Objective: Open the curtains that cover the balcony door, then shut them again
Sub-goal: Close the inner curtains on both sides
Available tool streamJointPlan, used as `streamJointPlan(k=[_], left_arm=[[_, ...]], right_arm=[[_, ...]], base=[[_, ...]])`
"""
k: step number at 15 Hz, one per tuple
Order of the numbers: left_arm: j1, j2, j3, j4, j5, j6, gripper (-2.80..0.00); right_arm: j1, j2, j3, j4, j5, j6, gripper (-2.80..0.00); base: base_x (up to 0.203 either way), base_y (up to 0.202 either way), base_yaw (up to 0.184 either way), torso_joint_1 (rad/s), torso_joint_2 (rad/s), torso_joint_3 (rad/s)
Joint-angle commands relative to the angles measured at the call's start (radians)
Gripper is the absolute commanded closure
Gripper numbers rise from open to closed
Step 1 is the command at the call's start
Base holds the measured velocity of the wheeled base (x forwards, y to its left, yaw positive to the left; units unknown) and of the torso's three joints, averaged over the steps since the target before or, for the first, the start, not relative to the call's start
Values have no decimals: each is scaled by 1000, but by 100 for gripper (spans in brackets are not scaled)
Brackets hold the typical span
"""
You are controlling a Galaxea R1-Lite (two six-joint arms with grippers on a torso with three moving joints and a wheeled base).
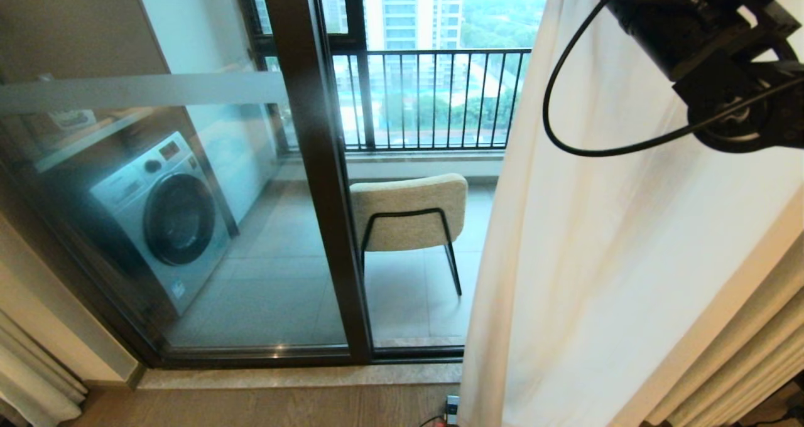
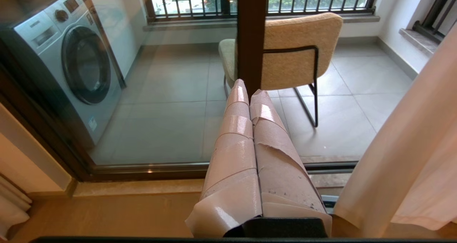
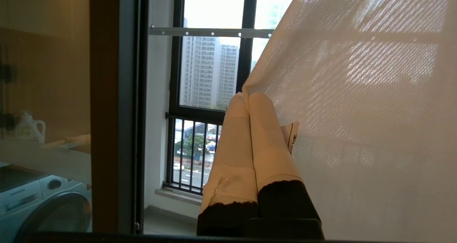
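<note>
The sheer curtain (image 1: 615,238) hung at three o'clock in the head view, leaving the balcony door (image 1: 314,182) mostly bare; the right gripper (image 3: 246,97), raised at about one o'clock, had its fingers closed on the curtain's edge, apparently to drag it along; the left gripper (image 2: 250,91) waited low, fingers closed on nothing, facing the chair (image 1: 408,213) and washing machine (image 1: 160,216) behind the glass.

washer: my view held a silver front-loading washing machine (image 1: 160,216) on the left of the balcony.
chair: a beige chair (image 1: 408,216) stood near it on grey floor tiles (image 1: 270,289).
railing: a black railing (image 1: 433,97) ran behind.
</note>
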Motion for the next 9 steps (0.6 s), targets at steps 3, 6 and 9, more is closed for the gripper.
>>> streamJointPlan(k=[3,6,9], left_arm=[[1,0,0,0,0,0,0],[1,0,0,0,0,0,0],[1,0,0,0,0,0,0]], right_arm=[[0,0,1,-6,-1,-1,0],[2,0,-1,-6,1,-1,0],[2,0,-2,-5,1,-1,0]], base=[[0,186,-1,3,4,4],[0,188,-2,4,1,1],[0,186,0,4,0,1]])
